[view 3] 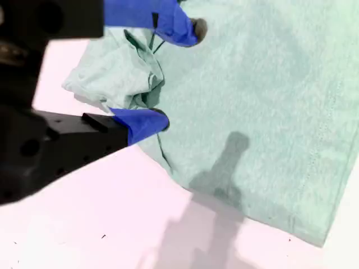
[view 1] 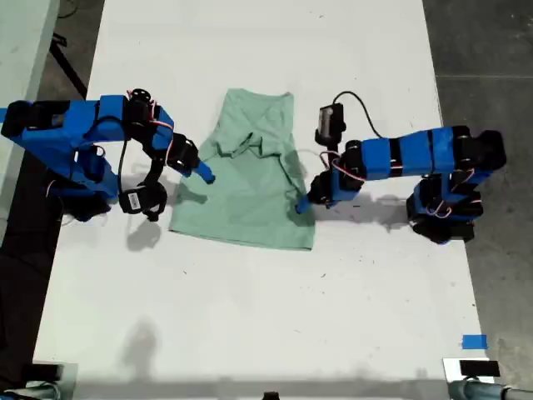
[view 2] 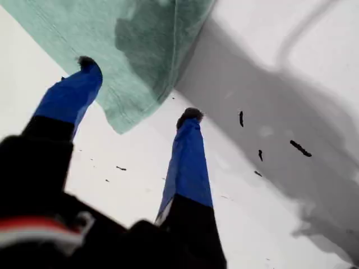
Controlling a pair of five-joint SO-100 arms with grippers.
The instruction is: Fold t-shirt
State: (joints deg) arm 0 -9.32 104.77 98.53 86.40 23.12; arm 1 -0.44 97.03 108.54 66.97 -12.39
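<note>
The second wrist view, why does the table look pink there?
Second wrist view: the white table has a pinkish colour cast and the t-shirt looks washed out. First wrist view: dark shadow crosses the table. Exterior view: even light, soft arm shadows.

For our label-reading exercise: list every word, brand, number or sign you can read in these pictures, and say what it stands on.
None can be read.
The t-shirt shows no print or readable tag.
The blue tape on the table is blank.
The dark specks on the table in the first wrist view are marks, not letters.
</note>
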